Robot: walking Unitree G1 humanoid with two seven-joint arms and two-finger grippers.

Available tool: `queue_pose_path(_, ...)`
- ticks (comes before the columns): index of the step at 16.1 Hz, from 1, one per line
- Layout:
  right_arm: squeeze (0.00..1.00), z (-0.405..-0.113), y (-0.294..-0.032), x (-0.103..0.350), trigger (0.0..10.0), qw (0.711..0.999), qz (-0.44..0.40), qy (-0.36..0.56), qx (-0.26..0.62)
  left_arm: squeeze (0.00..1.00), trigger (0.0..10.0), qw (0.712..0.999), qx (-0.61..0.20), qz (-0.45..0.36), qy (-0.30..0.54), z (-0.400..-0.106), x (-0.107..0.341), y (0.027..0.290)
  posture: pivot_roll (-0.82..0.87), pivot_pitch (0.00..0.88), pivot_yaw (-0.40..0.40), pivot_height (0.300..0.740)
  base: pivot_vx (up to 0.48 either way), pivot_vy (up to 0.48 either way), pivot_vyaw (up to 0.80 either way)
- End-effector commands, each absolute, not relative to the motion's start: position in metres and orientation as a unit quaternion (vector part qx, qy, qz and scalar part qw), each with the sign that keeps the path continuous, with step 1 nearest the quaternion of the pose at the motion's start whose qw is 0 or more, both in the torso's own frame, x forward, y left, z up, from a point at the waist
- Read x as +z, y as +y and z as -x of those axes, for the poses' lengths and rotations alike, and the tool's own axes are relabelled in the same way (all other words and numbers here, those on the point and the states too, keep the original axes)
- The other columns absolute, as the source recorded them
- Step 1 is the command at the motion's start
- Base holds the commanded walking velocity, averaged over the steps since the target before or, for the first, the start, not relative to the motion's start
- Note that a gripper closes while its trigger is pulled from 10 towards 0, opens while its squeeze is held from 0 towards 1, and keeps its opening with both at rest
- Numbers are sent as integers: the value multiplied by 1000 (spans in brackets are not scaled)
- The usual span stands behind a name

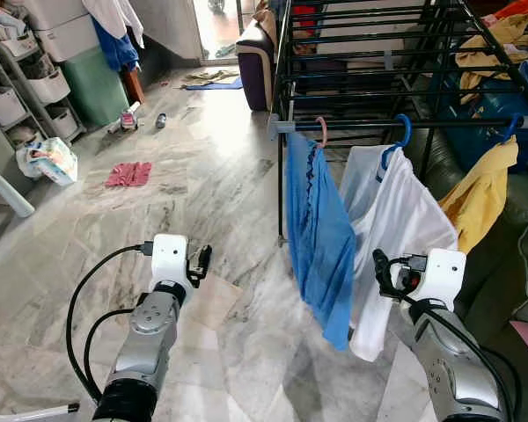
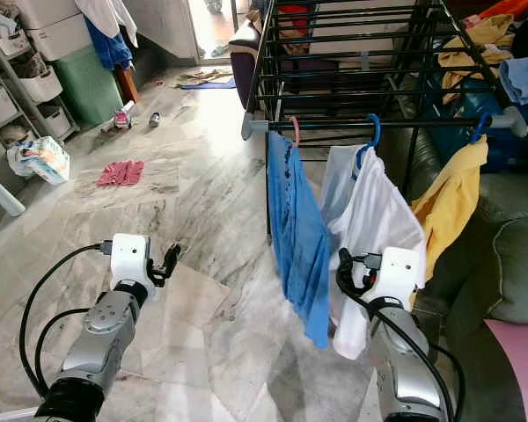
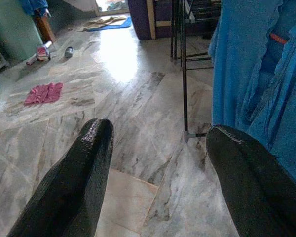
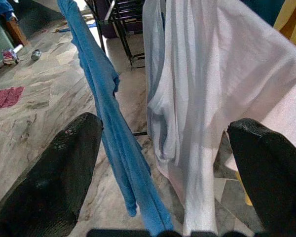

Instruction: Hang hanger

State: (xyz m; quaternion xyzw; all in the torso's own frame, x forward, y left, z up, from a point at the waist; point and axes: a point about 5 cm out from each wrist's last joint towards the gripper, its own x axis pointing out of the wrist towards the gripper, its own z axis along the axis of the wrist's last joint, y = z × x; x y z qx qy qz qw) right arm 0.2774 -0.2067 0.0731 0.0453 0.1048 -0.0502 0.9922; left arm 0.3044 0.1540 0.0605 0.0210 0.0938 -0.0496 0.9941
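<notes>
A black drying rack (image 1: 370, 53) stands ahead on the right. From its front rail (image 1: 422, 125) hang a blue garment (image 1: 317, 229) on a pink hanger (image 1: 322, 130), a white shirt (image 1: 396, 237) on a blue hanger (image 1: 399, 134), and a yellow garment (image 1: 484, 193) on another blue hanger (image 1: 513, 126). My right gripper (image 1: 384, 272) is open, low in front of the white shirt (image 4: 212, 98), with nothing between its fingers (image 4: 54, 182). My left gripper (image 1: 201, 262) is open and empty over the marble floor, left of the blue garment (image 3: 256, 84).
A pink cloth (image 1: 128, 174) lies on the floor at left, beyond it a bag (image 1: 51, 160) and shelving with bins (image 1: 35, 88). A dark green sofa (image 1: 519, 264) sits behind the rack at right. Small items (image 1: 128, 119) lie near a green bin (image 1: 92, 83).
</notes>
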Motion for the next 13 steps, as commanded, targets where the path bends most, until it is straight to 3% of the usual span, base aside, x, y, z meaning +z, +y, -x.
queue_pose_path(1,0,-288,-200,140,10000,991,15,38,-126,0,10000,997,-28,5,67,-332,110,177,-84,0,42,740,0,0,0)
queue_pose_path(6,0,-288,-198,139,10000,991,4,34,-126,0,10000,997,-38,3,68,-335,112,177,-86,0,46,740,0,0,0)
queue_pose_path(7,0,-288,-187,124,10000,993,-30,22,-109,0,10000,991,-119,-25,63,-341,114,167,-64,8,64,740,0,0,0)
queue_pose_path(8,0,-288,-186,123,10000,994,-33,22,-105,0,10000,990,-126,-27,63,-341,114,166,-64,9,63,740,0,0,0)
queue_pose_path(13,0,-288,-192,125,10000,995,-10,32,-96,0,10000,992,-107,-36,61,-336,114,177,-42,14,34,740,0,0,0)
